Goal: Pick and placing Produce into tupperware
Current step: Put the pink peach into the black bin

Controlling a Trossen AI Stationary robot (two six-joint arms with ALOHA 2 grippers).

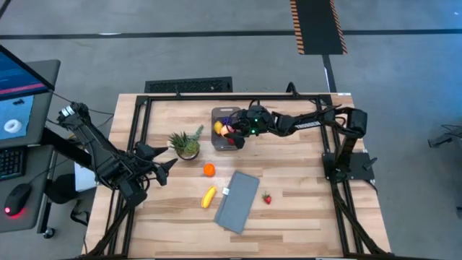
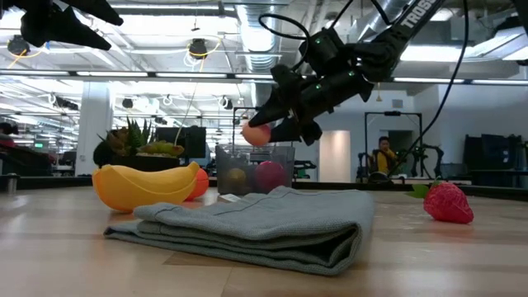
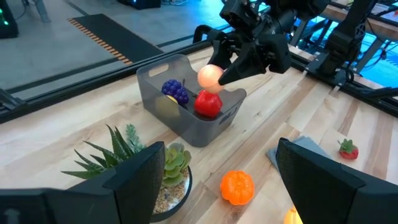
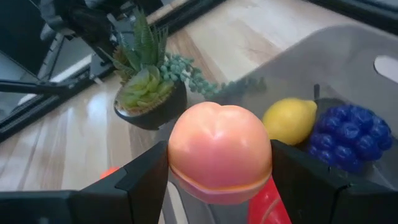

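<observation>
While our left gripper (image 1: 167,165) waits at nine o'clock with its fingers spread and nothing between them, we see the grey cloth (image 1: 238,201) nearest at six o'clock, the banana (image 1: 208,196) just to its left and the strawberry (image 1: 267,198) to its right. Farther on sit the orange (image 1: 208,170) and potted plant (image 1: 187,145). At twelve o'clock, our right gripper (image 1: 234,131) clamps the peach (image 2: 255,134) above the tupperware (image 3: 186,99), which holds grapes (image 3: 176,91), a lemon (image 4: 289,120) and a red fruit (image 3: 208,103).
</observation>
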